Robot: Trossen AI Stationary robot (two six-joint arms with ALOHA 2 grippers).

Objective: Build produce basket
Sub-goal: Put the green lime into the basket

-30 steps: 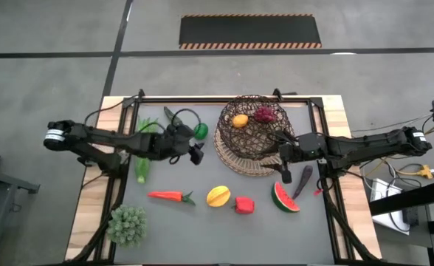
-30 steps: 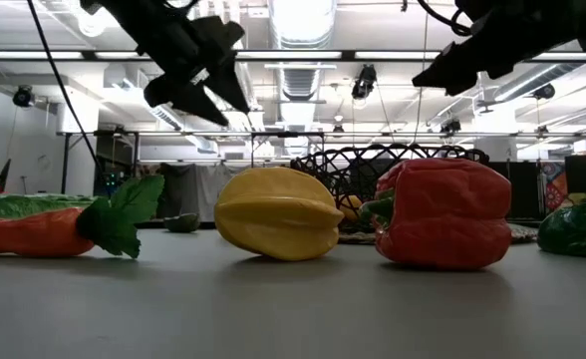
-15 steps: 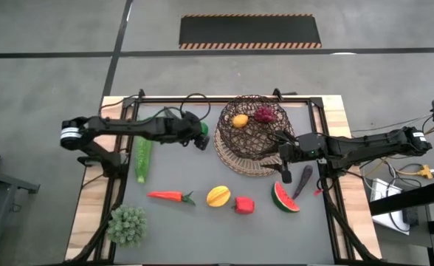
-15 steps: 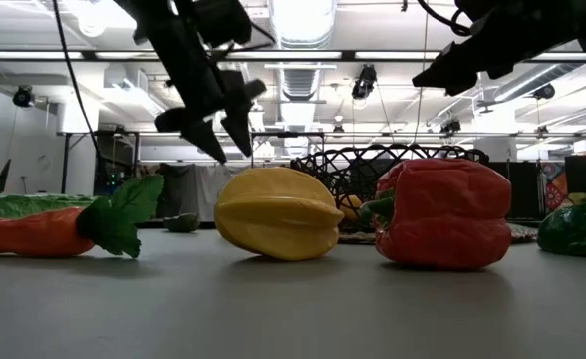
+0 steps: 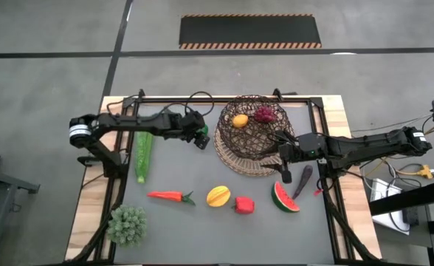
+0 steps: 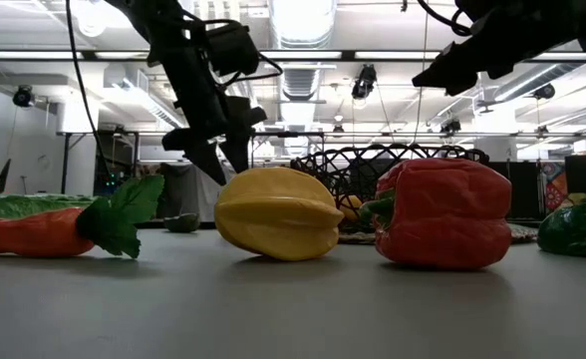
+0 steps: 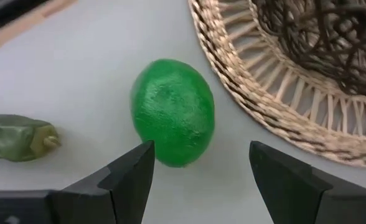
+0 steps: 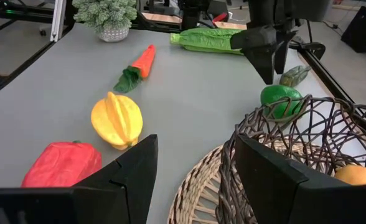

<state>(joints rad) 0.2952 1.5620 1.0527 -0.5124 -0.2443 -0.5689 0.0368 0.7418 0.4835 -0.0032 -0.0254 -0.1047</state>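
The green lime lies on the grey table just left of the basket, whose tan woven base is beside it. My left gripper is open and hangs above the lime, one finger on either side, touching nothing; it also shows in the high view and the low view. A dark green chili lies close by. An orange and the grapes lie in the basket. My right gripper is open and empty at the basket's right rim.
A long green vegetable lies at the left. A carrot, a yellow star fruit, a red pepper and a watermelon slice lie along the near side. An eggplant lies at the right, and a leafy clump at the near left.
My left gripper has gone toward the table's far edge and down, and has tipped its fingers downward, ending over the lime beside the basket. Its fingers have stayed open. My right arm has kept still.
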